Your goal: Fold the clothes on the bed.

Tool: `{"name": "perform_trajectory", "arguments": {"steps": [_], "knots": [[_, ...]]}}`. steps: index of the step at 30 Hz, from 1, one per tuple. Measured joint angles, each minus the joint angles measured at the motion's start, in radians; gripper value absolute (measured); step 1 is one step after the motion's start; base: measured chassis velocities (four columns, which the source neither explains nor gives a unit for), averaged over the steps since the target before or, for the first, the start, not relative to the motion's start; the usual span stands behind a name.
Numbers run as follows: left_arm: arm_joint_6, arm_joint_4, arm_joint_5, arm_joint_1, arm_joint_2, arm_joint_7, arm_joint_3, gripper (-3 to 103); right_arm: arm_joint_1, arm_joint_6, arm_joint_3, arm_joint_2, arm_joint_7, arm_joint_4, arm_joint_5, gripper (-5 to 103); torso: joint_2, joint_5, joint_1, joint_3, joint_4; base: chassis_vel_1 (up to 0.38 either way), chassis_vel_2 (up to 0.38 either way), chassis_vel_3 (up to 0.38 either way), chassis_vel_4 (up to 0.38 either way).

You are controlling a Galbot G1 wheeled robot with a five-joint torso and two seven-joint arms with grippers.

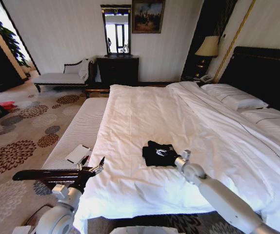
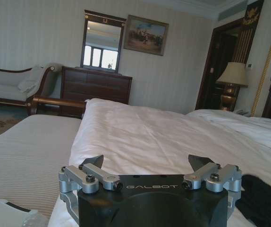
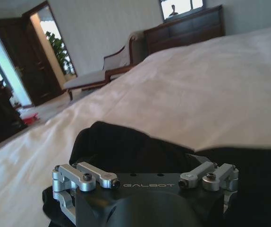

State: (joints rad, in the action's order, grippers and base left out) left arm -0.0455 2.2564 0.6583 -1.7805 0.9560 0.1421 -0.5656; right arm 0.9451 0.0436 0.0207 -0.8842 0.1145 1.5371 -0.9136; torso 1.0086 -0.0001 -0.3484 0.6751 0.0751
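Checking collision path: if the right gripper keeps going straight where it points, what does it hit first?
Right gripper points into the black T-shirt, right at it; it would meet the shirt first, then the bed under it. Depth is uncertain.

The head view looks down from high at the side of the bed (image 1: 145, 112), facing the mirror (image 1: 116, 29) at 12 o'clock. The left wrist view sits low at the bed's edge, facing that same mirror (image 2: 101, 43). The right wrist view skims the sheet toward 10 o'clock, very near the black shirt (image 3: 126, 146), which all views share.
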Motion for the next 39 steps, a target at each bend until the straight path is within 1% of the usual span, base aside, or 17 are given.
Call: {"name": "perform_trajectory", "arguments": {"steps": [6, 11, 15, 18, 19, 21, 23, 24, 26, 28, 29, 30, 31, 33, 34, 37, 39], "knots": [[0.000, 0.000, 0.005, -0.021, 0.001, -0.001, -0.019, 100, 0.000, -0.017, 0.023, -0.039, 0.011, -0.031, 0.046, 100, 0.000, -0.0001, 0.000, 0.000, 0.0002, 0.000, 0.000, 0.000, 0.000], [0.000, -0.003, 0.001, -0.015, 0.006, -0.001, -0.012, 100, 0.010, -0.026, 0.024, -0.035, 0.012, -0.017, 0.068, 100, 0.000, 0.0001, 0.000, 0.000, 0.0000, 0.000, 0.000, 0.000, 0.000], [0.000, -0.013, -0.010, 0.009, 0.008, 0.010, 0.010, 100, 0.029, -0.030, -0.019, -0.011, -0.001, 0.022, 0.050, 100, 0.000, 0.0004, 0.000, 0.000, -0.0001, 0.000, 0.000, 0.000, 0.000], [0.000, -0.017, -0.020, 0.041, 0.007, 0.015, 0.037, 100, 0.059, -0.073, -0.118, 0.040, -0.030, 0.074, 0.069, 100, 0.000, 0.0000, 0.000, 0.000, 0.0002, 0.000, 0.000, 0.000, 0.000], [0.000, -0.017, -0.020, 0.041, 0.007, 0.015, 0.037, 100, 0.059, -0.073, -0.118, 0.040, -0.030, 0.074, 0.069, 100, 0.000, 0.0000, 0.000, 0.000, 0.0002, 0.000, 0.000, 0.000, 0.000], [0.000, -0.015, -0.031, 0.051, 0.007, 0.016, 0.046, 100, 0.074, -0.099, -0.159, 0.064, -0.035, 0.097, 0.114, 100, 0.000, 0.0003, 0.000, 0.000, 0.0002, 0.000, 0.000, 0.000, 0.000], [-0.005, -0.015, -0.058, 0.067, 0.007, 0.016, 0.060, 100, 0.116, -0.137, -0.239, 0.092, -0.068, 0.151, 0.169, 100, 0.000, 0.0002, 0.000, 0.000, 0.0002, 0.000, 0.000, 0.000, 0.000], [-0.005, -0.015, -0.058, 0.067, 0.007, 0.016, 0.060, 100, 0.116, -0.137, -0.239, 0.092, -0.068, 0.151, 0.169, 100, 0.000, 0.0002, 0.000, 0.000, 0.0002, 0.000, 0.000, 0.000, 0.000], [-0.011, -0.016, -0.080, 0.074, 0.010, 0.016, 0.069, 100, 0.151, -0.149, -0.294, 0.097, -0.122, 0.188, 0.210, 100, 0.000, 0.0003, 0.000, 0.000, 0.0001, 0.000, 0.000, 0.000, 0.000], [-0.019, -0.022, -0.105, 0.076, 0.019, 0.016, 0.078, 100, 0.218, -0.156, -0.396, 0.096, -0.190, 0.237, 0.272, 100, 0.000, -0.0003, 0.000, 0.000, -0.0002, 0.000, 0.000, 0.000, 0.000], [-0.019, -0.022, -0.105, 0.076, 0.019, 0.016, 0.078, 100, 0.218, -0.156, -0.396, 0.096, -0.190, 0.237, 0.272, 100, 0.000, -0.0003, 0.000, 0.000, -0.0002, 0.000, 0.000, 0.000, 0.000], [-0.024, -0.024, -0.112, 0.075, 0.023, 0.016, 0.081, 100, 0.261, -0.157, -0.444, 0.092, -0.212, 0.258, 0.296, 100, 0.000, -0.0004, 0.000, 0.000, -0.0001, 0.000, 0.000, 0.000, 0.000], [-0.034, -0.030, -0.129, 0.074, 0.029, 0.018, 0.083, 100, 0.311, -0.159, -0.499, 0.086, -0.227, 0.275, 0.316, 100, 0.000, 0.0010, 0.000, 0.000, 0.0001, 0.000, 0.000, 0.000, 0.000], [-0.047, -0.040, -0.160, 0.072, 0.034, 0.028, 0.083, 100, 0.392, -0.171, -0.590, 0.078, -0.233, 0.298, 0.343, 100, 0.000, 0.0004, 0.000, 0.000, 0.0003, 0.000, 0.000, 0.000, 0.000], [-0.047, -0.040, -0.160, 0.072, 0.034, 0.028, 0.083, 100, 0.392, -0.171, -0.590, 0.078, -0.233, 0.298, 0.343, 100, 0.000, 0.0004, 0.000, 0.000, 0.0003, 0.000, 0.000, 0.000, 0.000], [-0.059, -0.054, -0.183, 0.070, 0.036, 0.044, 0.083, 100, 0.539, -0.192, -0.751, 0.049, -0.213, 0.341, 0.373, 100, 0.000, 0.0001, 0.000, 0.000, 0.0000, 0.000, 0.000, 0.000, 0.000], [-0.063, -0.060, -0.187, 0.074, 0.037, 0.048, 0.085, 100, 0.600, -0.203, -0.808, 0.034, -0.192, 0.356, 0.383, 100, 0.000, 0.0000, 0.000, 0.000, 0.0001, 0.000, 0.000, 0.000, 0.000]]}}
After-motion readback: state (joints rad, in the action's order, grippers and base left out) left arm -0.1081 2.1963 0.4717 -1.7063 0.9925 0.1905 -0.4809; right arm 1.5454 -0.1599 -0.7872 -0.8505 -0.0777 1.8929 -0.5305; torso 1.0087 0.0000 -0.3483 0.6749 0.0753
